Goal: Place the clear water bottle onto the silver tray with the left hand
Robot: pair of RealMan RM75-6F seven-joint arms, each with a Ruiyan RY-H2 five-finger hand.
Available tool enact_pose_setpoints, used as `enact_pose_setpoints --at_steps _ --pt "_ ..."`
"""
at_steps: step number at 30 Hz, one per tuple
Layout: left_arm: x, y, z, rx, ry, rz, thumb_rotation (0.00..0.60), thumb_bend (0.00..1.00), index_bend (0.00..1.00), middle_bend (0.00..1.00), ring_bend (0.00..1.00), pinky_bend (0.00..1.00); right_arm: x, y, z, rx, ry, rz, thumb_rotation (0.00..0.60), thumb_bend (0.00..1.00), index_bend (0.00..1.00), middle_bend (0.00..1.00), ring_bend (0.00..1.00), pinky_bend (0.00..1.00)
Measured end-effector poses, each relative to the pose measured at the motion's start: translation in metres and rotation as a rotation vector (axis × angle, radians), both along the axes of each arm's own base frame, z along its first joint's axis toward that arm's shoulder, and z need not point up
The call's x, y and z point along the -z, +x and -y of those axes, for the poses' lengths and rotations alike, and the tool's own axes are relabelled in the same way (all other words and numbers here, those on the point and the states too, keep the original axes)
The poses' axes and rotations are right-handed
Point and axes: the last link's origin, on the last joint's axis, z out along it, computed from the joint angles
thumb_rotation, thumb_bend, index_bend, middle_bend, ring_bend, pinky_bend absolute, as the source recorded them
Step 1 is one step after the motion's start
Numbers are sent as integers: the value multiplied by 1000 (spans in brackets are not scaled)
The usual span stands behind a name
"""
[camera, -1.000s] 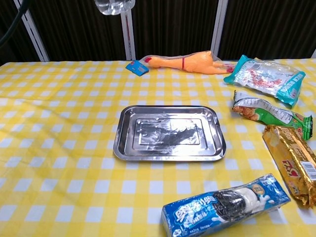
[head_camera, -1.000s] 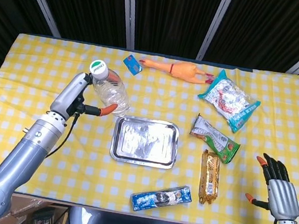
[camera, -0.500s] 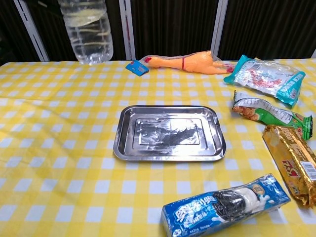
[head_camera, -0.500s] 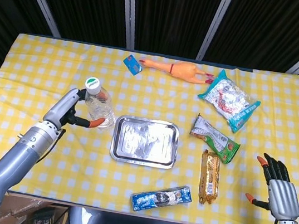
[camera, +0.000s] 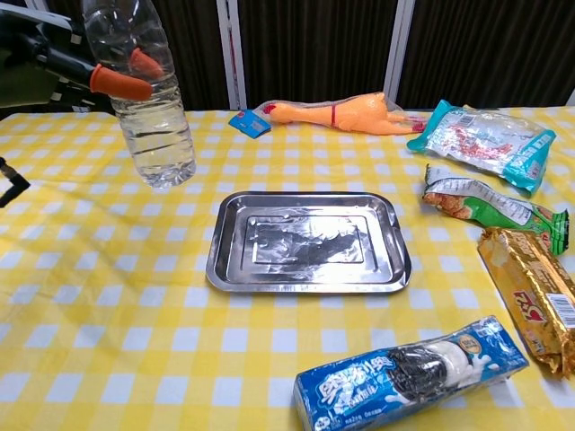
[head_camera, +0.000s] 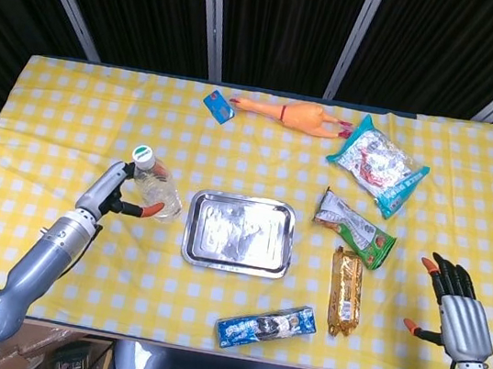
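The left hand [head_camera: 118,195] is gripping the clear water bottle [camera: 144,99] upright in the air beside the silver tray [camera: 308,240], risking a rim strike and topple, while the right hand [head_camera: 457,316] is idling, fingers spread

I'm looking down on a table [head_camera: 470,181] covered with a yellow-and-white checked cloth [head_camera: 73,103], and behind it hangs a dark, pleated curtain [head_camera: 280,22] crossed by pale slanted metal struts [head_camera: 213,17], all evenly lit.
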Motion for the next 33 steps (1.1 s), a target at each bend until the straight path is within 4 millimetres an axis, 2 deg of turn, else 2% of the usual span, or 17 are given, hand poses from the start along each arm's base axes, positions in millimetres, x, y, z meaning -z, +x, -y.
enact_pose_setpoints --at_steps 6,16,20,23,26,33 --pt "15 19 -1 42 -12 18 600 485 552 569 126 169 1 1 0 -2 3 0 600 50 111 0 37 0" --pt "52 73 -4 99 -48 55 600 485 553 568 126 169 -2 -1 0 -2 -3 5 600 49 111 0 37 0" --pt "68 87 -3 97 -64 69 600 486 553 569 126 169 -3 -1 0 -3 -3 7 600 49 111 0 37 0" --pt "72 90 -2 99 -74 61 600 485 553 570 126 169 -3 -1 0 -4 -5 8 600 49 111 0 37 0" --pt "68 85 -3 95 -55 29 600 485 553 569 126 169 -3 -1 0 -6 -3 9 600 49 111 0 37 0" --pt "35 57 -4 69 3 -43 600 485 553 568 126 169 -2 1 -1 -10 0 8 600 49 111 0 37 0"
